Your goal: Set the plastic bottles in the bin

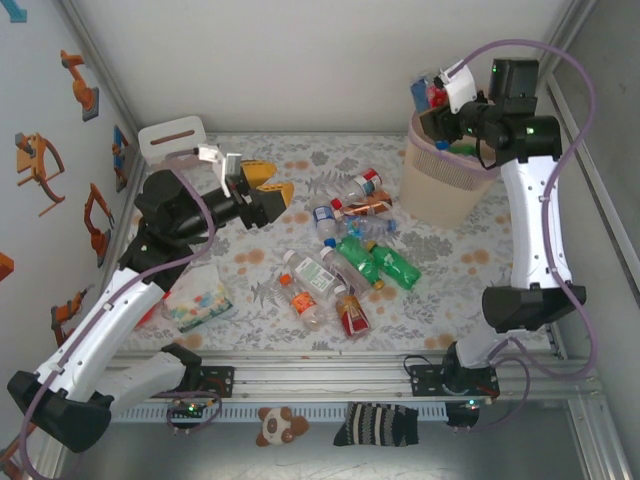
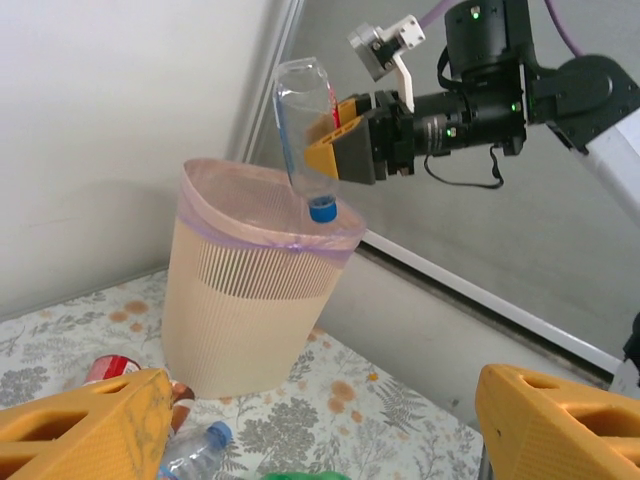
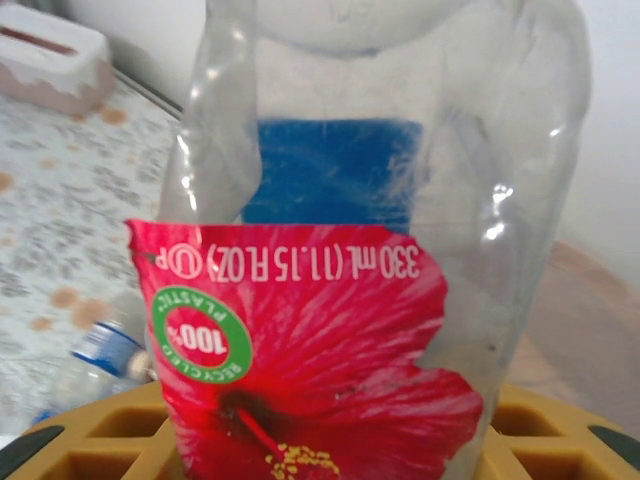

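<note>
From above, a tall beige-pink plastic bin [image 1: 432, 200] with a lattice band stands at the far right of a flower-patterned table. The right gripper [image 1: 443, 118] hangs over its rim, clamped on a clear plastic bottle [image 1: 426, 93]. About a dozen loose plastic bottles [image 1: 345, 262], clear and green with mixed caps, lie heaped mid-table, just left of the bin. The left gripper [image 1: 262, 190] hovers near the heap's left side, its yellow jaws spread with nothing between them. The right arm covers much of the bin's mouth, so I cannot tell how many bottles are already inside.

From the left wrist, the bin [image 2: 240, 320] stands ahead, a pinkish liner folded over its rim. The right gripper [image 2: 345, 150] pinches the clear plastic bottle [image 2: 300, 120] upside down, with its blue cap just above the opening. The left gripper [image 2: 320, 440] shows its yellow fingers [image 2: 90, 425] at the lower corners, wide apart and empty. A couple of loose bottles lie below them.

From the right wrist, the clear plastic bottle [image 3: 350, 250] sits close to the lens, between yellow fingers [image 3: 560, 430]. It has a red flower label, and a blue part of the label shows through the plastic.

I judge that this bottle is ready to drop. The heap on the table is all left to do, so most of the work lies ahead.
</note>
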Robot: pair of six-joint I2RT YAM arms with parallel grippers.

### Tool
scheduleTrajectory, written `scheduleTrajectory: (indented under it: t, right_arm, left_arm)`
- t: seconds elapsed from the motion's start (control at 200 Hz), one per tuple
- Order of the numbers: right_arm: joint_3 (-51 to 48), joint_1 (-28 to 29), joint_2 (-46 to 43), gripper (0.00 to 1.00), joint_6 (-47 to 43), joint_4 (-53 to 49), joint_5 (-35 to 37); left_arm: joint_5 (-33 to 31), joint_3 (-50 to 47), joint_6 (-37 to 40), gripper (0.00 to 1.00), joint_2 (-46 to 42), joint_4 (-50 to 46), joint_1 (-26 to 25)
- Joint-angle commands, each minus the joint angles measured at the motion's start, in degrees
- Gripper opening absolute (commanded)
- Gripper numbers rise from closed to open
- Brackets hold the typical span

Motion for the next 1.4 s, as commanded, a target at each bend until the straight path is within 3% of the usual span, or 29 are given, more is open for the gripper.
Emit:
scheduleTrajectory:
  t: [0.0, 0.25, 0.521, 1.177, 1.392]
  right_arm:
    - [4.57, -0.16, 2.29, 0.48, -5.83, -2.46, 10.04]
    - [3.91, 0.81, 5.56, 0.47, -12.06, 4.59, 28.67]
    - [3.30, 3.59, 12.41, 0.48, -26.43, 10.67, 47.66]
    - [-5.52, 3.54, 20.13, 0.54, -49.58, 22.27, 57.76]
    - [-4.95, 3.53, 21.83, 0.64, -50.42, 22.05, 58.21]
  left_arm:
    - [-0.11, -1.05, 1.47, 0.79, -1.02, -0.18, 0.37]
    - [0.02, -3.54, 1.10, 0.79, -0.86, 1.46, 0.98]
    - [2.23, -5.08, 1.18, 0.79, 0.37, 2.99, 2.00]
    - [7.14, -7.25, 2.59, 0.78, 2.32, 3.66, 4.04]
    - [7.40, -7.42, 2.24, 0.78, 2.69, 4.17, 4.31]
